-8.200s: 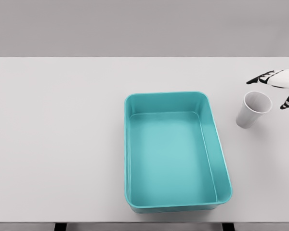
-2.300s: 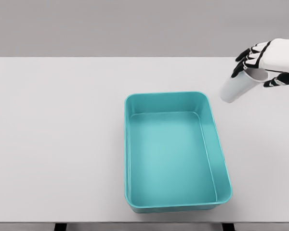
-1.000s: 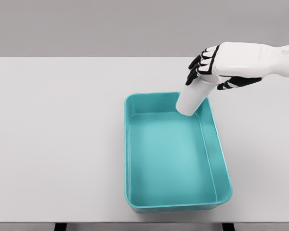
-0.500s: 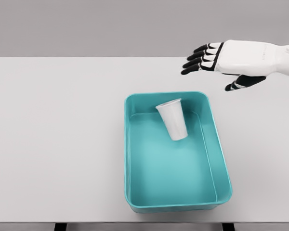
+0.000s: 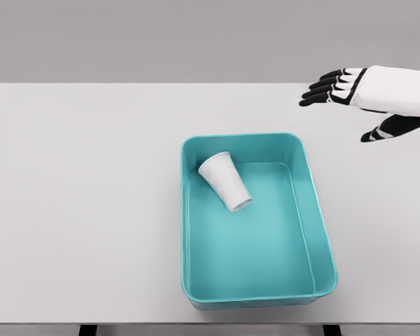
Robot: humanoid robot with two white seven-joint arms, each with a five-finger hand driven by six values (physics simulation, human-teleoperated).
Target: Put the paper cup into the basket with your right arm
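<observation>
Inside the teal basket (image 5: 315, 231), toward its far left corner at about 11 o'clock from the basket's centre, lies the paper cup (image 5: 225, 182). It is white, with plain smooth walls, and it is tipped over on its side. Its wide open mouth points to 10 o'clock, close to the left wall of the basket, and its narrow closed bottom points to 4 o'clock, toward the middle of the basket floor. The cup is fully within the rim; whether it touches the left wall I cannot tell.

The basket is a rectangular tub with rounded corners and a thin rim, standing on a white table (image 5: 84, 210). Nothing else lies in the basket or near it.

The right hand (image 5: 367, 96) is at 2 o'clock from the basket, above the table and well apart from the cup. Its dark fingers (image 5: 320, 89) are stretched out and close together, pointing left, and it holds nothing. Between the hand and the cup nothing stands.
</observation>
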